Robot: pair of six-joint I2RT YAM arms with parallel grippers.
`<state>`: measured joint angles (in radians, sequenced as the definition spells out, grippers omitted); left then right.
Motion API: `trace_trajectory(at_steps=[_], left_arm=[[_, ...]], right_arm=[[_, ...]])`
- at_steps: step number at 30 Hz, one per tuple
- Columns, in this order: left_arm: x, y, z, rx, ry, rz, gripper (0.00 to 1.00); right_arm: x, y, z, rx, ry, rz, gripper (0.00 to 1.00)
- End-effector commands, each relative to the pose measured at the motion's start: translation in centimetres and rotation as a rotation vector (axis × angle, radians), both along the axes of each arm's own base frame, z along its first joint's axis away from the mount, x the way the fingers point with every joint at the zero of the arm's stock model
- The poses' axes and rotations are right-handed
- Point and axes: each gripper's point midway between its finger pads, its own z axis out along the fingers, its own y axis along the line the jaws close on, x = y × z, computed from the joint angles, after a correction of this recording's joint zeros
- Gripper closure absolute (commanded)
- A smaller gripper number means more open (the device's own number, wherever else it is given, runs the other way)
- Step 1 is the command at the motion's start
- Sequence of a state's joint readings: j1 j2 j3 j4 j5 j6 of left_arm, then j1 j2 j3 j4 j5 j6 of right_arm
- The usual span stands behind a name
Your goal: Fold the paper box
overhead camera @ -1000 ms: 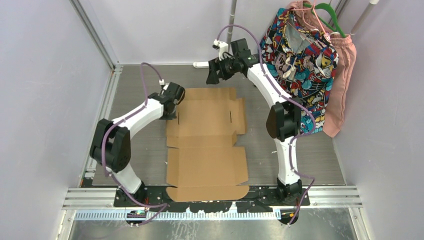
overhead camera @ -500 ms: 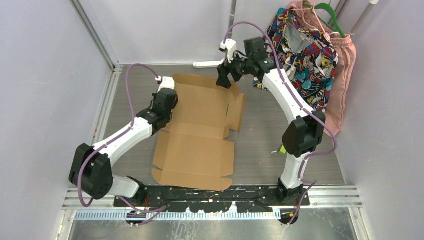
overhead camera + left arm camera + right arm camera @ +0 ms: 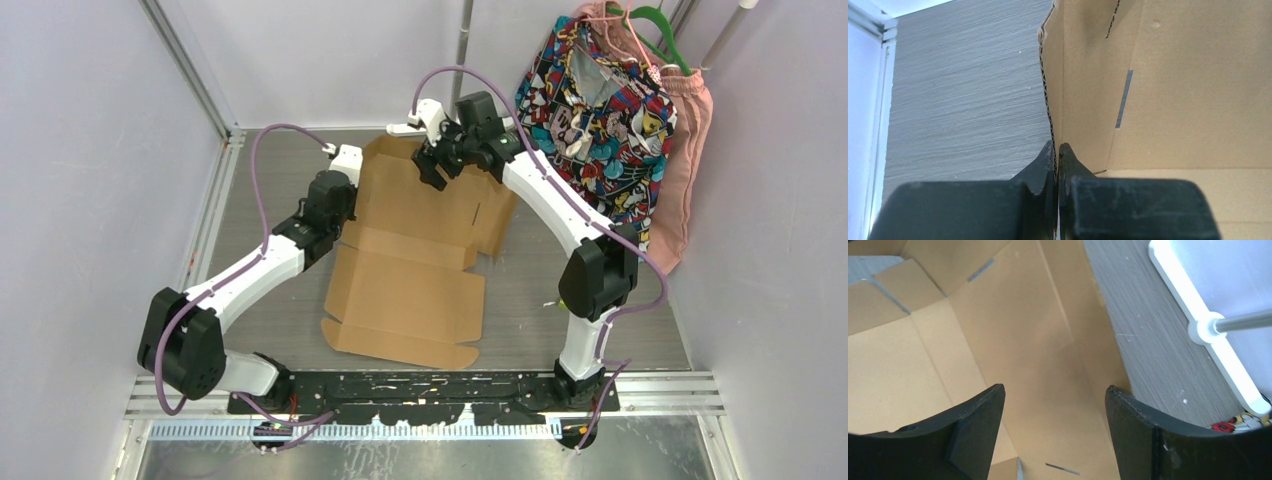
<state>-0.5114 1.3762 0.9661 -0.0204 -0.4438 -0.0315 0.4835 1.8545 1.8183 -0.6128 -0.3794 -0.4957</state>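
The paper box (image 3: 405, 290) is a plain brown cardboard sheet, its near half flat on the table and its far half tilted up. My left gripper (image 3: 335, 215) is shut on the sheet's left side flap. In the left wrist view the corrugated edge (image 3: 1048, 100) runs straight into the closed left gripper (image 3: 1056, 147). My right gripper (image 3: 432, 165) hovers open over the raised far panel. The right wrist view has the right gripper (image 3: 1053, 395) spread wide, with the box's inner face (image 3: 1023, 340) and its slots below and nothing between the fingers.
Patterned and pink garments (image 3: 620, 100) hang at the back right, close to the right arm. A white stand foot (image 3: 1198, 315) with a metal pole lies just behind the box's far edge. A metal rail (image 3: 700, 395) borders the near side, and walls close both sides.
The sheet slid away from the near rail and turned a little, and its far half went from flat to raised. The right gripper rose a little over that panel.
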Motion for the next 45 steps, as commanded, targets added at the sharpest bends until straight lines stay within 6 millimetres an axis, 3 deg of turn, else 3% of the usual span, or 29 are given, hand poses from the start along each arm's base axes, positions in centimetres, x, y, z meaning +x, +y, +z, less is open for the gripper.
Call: trace_trajectory(at_steps=[1,3,6,10,11,13,14,17,21,26,30,38,45], left_arm=[[0.7,-1.9,4.7,-0.088,-0.133,-0.076,1.00],[0.8,-2.2,4.5,-0.092,-0.128,-0.091,1.00],[1.0,-2.3,4.3,-0.082,-0.124,-0.095,1.00],[1.2,-2.4,4.4,-0.079,-0.126,-0.097,1.00],[1.2,-2.5,4.4,-0.080,-0.126,-0.099,1.00],[1.2,-2.6,4.4,-0.081,-0.124,-0.104,1.00],[1.3,-2.6,4.2,-0.080,-0.121,-0.104,1.00],[1.3,-2.6,3.8,-0.049,-0.120,-0.119,1.00],[1.2,-2.6,3.7,-0.030,-0.120,-0.137,1.00],[0.5,-2.3,4.7,-0.041,-0.149,-0.162,1.00],[0.4,-2.5,5.3,-0.050,-0.152,-0.198,1.00],[0.5,-3.0,6.9,-0.079,-0.153,-0.267,1.00],[0.9,-3.2,6.7,-0.074,-0.141,-0.278,1.00]], right_arm=[[2.1,-1.2,3.5,0.005,-0.155,-0.077,0.25],[2.2,-1.3,3.6,0.002,-0.165,-0.085,0.31],[2.4,-1.5,3.6,-0.006,-0.170,-0.100,0.48],[2.4,-2.0,3.0,-0.030,-0.166,-0.117,0.58],[2.5,-2.1,2.9,-0.032,-0.165,-0.126,0.54],[2.3,-2.2,3.2,-0.019,-0.178,-0.132,0.27],[2.1,-2.1,3.6,0.002,-0.200,-0.124,0.21],[1.5,-2.3,5.3,0.054,-0.261,-0.109,0.14],[2.1,-3.6,7.1,0.116,-0.258,-0.112,0.13],[3.8,-5.6,7.3,0.143,-0.222,-0.110,0.13],[4.3,-5.9,7.6,0.196,-0.175,-0.058,0.14],[3.1,-5.6,6.3,0.248,-0.018,0.109,0.14],[1.9,-5.1,4.9,0.255,0.065,0.177,0.16]])
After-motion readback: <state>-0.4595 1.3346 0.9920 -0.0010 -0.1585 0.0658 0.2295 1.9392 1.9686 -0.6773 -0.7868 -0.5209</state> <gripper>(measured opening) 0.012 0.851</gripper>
